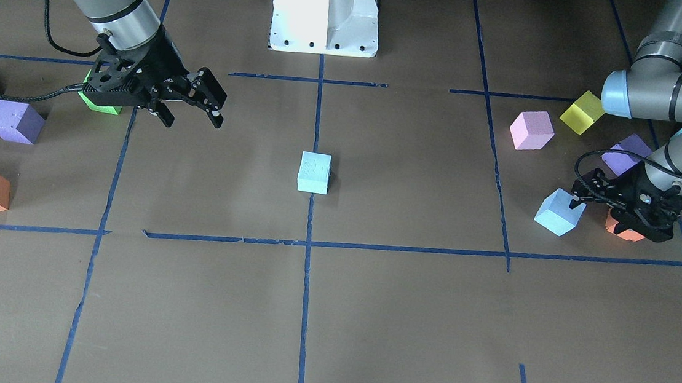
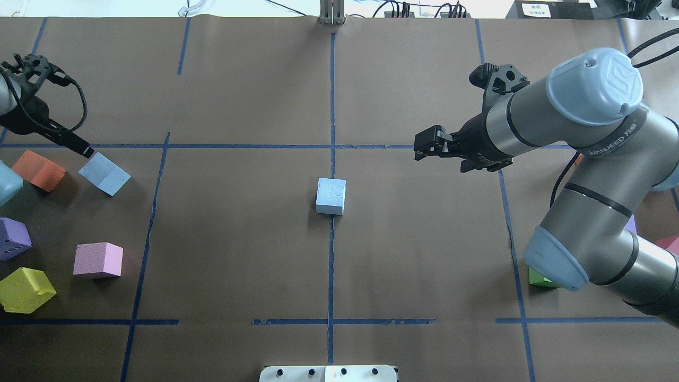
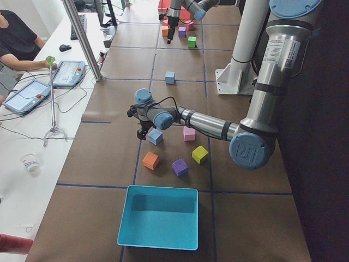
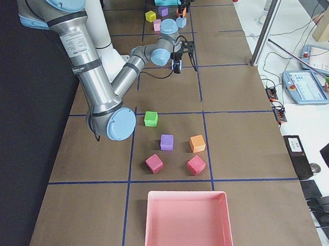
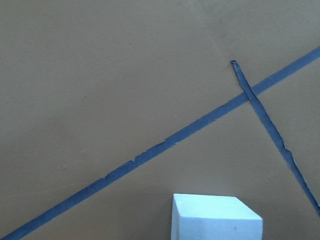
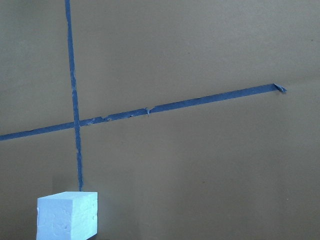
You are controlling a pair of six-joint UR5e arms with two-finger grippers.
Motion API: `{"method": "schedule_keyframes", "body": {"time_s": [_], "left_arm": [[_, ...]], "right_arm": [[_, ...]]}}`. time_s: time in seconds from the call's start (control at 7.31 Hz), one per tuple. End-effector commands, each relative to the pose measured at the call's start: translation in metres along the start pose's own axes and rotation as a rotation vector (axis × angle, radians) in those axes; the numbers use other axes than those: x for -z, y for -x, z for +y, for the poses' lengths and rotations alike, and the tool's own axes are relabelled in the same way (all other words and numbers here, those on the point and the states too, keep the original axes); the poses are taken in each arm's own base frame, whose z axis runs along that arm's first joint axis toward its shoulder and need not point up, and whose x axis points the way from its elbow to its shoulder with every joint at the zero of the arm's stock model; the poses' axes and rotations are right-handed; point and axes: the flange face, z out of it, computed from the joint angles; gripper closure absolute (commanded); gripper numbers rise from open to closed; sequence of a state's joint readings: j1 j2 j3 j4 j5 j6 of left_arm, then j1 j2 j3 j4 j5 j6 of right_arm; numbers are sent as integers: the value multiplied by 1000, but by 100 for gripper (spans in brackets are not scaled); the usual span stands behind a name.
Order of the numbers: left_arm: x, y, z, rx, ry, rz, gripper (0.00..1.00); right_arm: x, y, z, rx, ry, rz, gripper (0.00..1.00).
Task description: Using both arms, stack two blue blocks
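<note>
Left gripper (image 2: 87, 152) hangs low at its end of the table (image 2: 238, 254). One black finger tip is right at a corner of the near blue block (image 2: 104, 174). Its fingers are spread wide, and the tip does not touch the block. The near blue block sits flat on the brown paper, turned a bit crooked. Just beside it is an orange block (image 2: 38, 170), and the edge of a teal box (image 2: 8, 183) shows next to that. A little further off are a purple block (image 2: 13, 239), a pink block (image 2: 98, 260) and a yellow block (image 2: 26, 289), all apart from each other.

Further along, in the middle of the table, the middle blue block (image 2: 331, 196) sits alone on a blue tape line.

Past it, the right gripper (image 1: 193, 118) hangs in the air. Its two fingers are spread wide and hold nothing. It is well apart from the middle blue block. A green block (image 1: 100, 102) peeks out behind it.
</note>
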State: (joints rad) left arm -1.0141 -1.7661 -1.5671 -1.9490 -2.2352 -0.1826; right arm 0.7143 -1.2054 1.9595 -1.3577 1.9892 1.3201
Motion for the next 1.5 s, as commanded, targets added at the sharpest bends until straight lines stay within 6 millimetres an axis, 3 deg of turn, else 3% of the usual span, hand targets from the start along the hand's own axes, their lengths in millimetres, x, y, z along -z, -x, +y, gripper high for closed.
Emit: {"method": "schedule_keyframes", "body": {"time_s": [0.0,0.68,0.96,1.09,1.23,1.37], "left_arm": [[-17,-13,7,-16,29,13,1],[-49,-29,15,-37,85,25,1],[-55,-25,17,-29,97,21,30],[-55,-24,16,-25,92,3,50],[-55,-24,14,-25,89,-1,78],[-48,-31,8,40,73,3,89]], "right_arm": [[-3,1,3,3,1,3,0],[-4,2,4,5,-4,5,0],[-13,4,12,15,-9,16,0],[-16,5,15,19,-14,20,0],[-17,6,15,21,-16,20,0],[-13,6,14,23,-20,15,0]]}}
